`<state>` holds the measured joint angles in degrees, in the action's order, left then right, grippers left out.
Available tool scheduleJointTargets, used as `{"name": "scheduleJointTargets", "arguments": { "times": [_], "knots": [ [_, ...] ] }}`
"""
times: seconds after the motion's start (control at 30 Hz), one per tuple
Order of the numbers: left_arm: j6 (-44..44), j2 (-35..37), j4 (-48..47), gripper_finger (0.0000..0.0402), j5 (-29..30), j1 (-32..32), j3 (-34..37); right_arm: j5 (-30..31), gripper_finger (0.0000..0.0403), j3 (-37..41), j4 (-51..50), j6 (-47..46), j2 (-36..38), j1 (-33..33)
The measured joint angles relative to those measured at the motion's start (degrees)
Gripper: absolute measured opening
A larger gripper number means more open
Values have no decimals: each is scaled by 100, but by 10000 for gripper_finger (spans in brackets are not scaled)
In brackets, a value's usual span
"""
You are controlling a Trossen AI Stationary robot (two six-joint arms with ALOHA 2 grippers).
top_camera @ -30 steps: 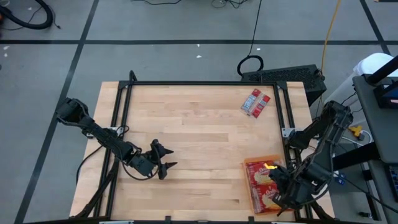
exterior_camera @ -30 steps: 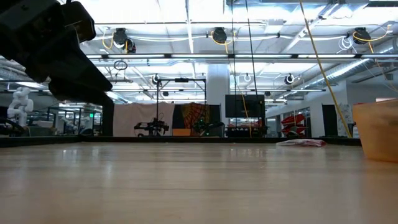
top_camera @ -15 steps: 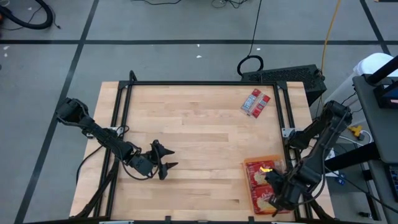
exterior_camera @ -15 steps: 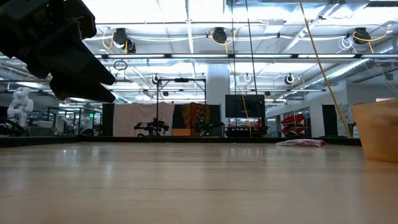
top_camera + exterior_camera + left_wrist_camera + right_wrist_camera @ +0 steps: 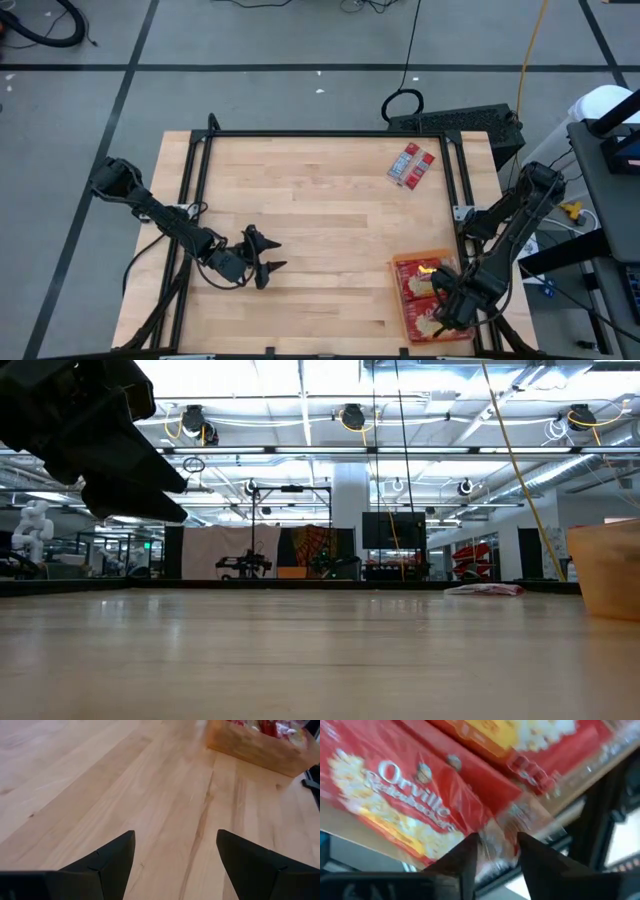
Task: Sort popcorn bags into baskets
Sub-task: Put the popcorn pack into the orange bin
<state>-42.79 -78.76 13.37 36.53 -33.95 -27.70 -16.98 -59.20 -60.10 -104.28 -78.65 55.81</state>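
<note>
A shallow orange rectangular basket [image 5: 437, 257] sat at the lower right of the high view, against the right and near edges of the pale wooden table [image 5: 320, 215]. Flat red popcorn bags with yellow-cream pictures [image 5: 418, 300] filled it. The right gripper [image 5: 440, 308] hung low over those bags, its dark arm folding in from the right table edge. In the right wrist view its two dark fingers [image 5: 462, 860] stood a little apart, with crinkled clear wrap at the edge of a red bag [image 5: 415, 795] between them; whether they gripped it could not be told.

One more red packet with grey-white panels [image 5: 411, 166] lay flat at the upper right of the table, well apart from the basket. The wide middle of the table lay between that packet and the left arm.

The left gripper [image 5: 262, 258] rested at the lower left of centre, jaws spread wide and holding nothing, its arm reaching in from the left edge.
</note>
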Motion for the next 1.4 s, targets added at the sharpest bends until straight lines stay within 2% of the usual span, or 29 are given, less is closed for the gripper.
{"name": "scheduleJointTargets", "arguments": {
  "times": [0.1, 0.23, 0.33, 0.4, 0.47, 0.6, 0.67, 0.8, 0.93, 1.0, 1.13, 1.3, 1.4],
  "knots": [
    [-2, 0, 38, 282, 0, 0, 0, -205, 144, -4, 26, -110, 2, 2],
    [5, 0, 38, 282, 0, 0, 0, -178, 143, -148, 48, -249, 2, 8],
    [-19, 0, 38, 282, 0, 0, 0, 221, 130, -200, 219, -295, 2, 20],
    [-138, 0, 40, 282, -1, 0, 0, 276, 118, -203, 183, -463, 2, 20],
    [-204, 0, 43, 282, -2, 0, 0, 262, 106, -203, 113, -667, 2, 22],
    [-175, 1, 41, 282, -11, 0, 0, -145, 80, -203, -314, -1065, 0, 20],
    [-129, 0, 41, 282, -11, 2, 0, -109, 70, -203, -384, -1075, 1, 22],
    [-146, 1, 41, 282, -20, 2, 0, 368, 54, -210, -228, -1089, 32, 20],
    [-236, 1, 43, 282, -26, 2, 0, 1292, 46, -215, 722, -827, 39, 47],
    [-236, 2, 59, 282, -24, 2, 0, 1443, 41, -221, 998, -884, -11, 53],
    [-180, 1, 65, 282, -20, 2, 0, 1387, 26, -163, 1014, -780, -288, 172],
    [-22, 2, 65, 282, -2, 2, 0, 846, 4, 17, 1035, -857, -487, 252],
    [26, 2, 65, 282, -2, 2, 0, 764, 1, 106, 1044, -891, -503, 247]
  ]
}}
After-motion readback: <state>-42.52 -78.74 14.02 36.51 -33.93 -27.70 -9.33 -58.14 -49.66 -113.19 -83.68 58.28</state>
